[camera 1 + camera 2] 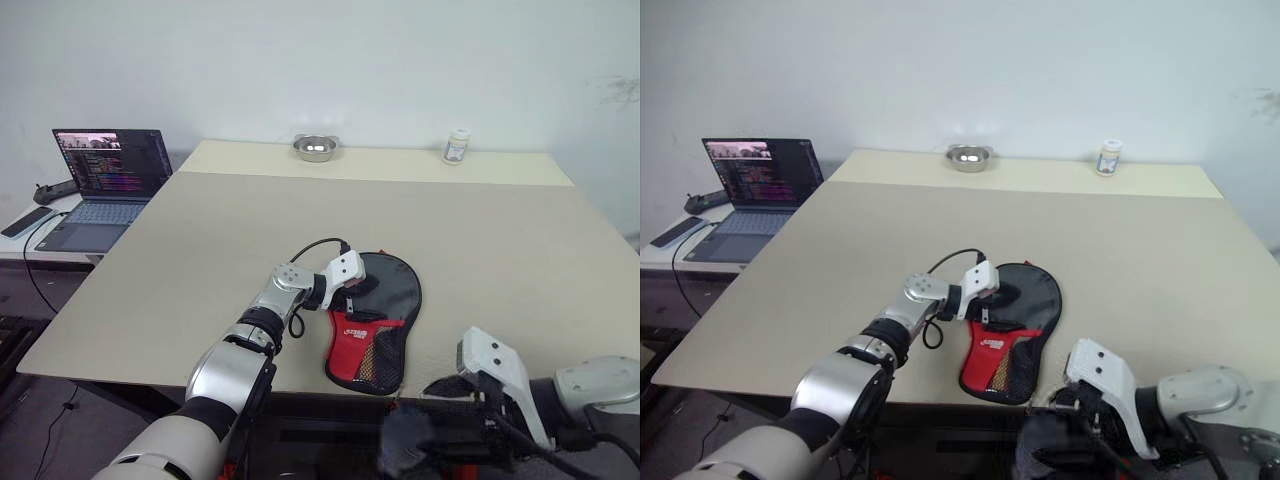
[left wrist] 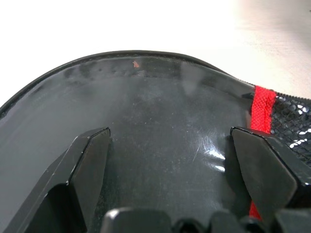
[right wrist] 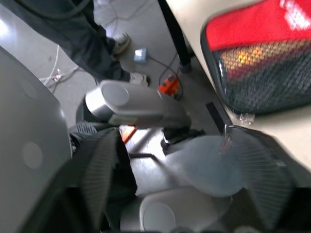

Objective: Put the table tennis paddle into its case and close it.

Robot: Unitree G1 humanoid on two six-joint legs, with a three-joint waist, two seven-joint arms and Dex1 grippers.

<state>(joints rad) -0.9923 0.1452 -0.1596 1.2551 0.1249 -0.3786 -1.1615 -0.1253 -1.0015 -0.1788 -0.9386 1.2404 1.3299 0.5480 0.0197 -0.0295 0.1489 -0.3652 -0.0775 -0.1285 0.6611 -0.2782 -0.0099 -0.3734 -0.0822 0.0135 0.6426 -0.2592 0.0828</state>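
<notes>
a lab or office: bare table (image 1: 200, 260), open laptop (image 1: 105, 185), floor cables (image 3: 163, 65).

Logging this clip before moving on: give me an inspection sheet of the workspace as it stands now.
Surface: beige table, mostly bare.
Job's things: case lies flat at the near edge; paddle not visible apart from it.
Clutter: metal bowl and small jar at the far edge.
Grippers: left gripper open over the case's round end; right gripper open, off the table's near edge.
Cables: black cable looping from the left wrist; cables on the floor.
Surroundings: open laptop on a side desk to the left; white wall.
</notes>
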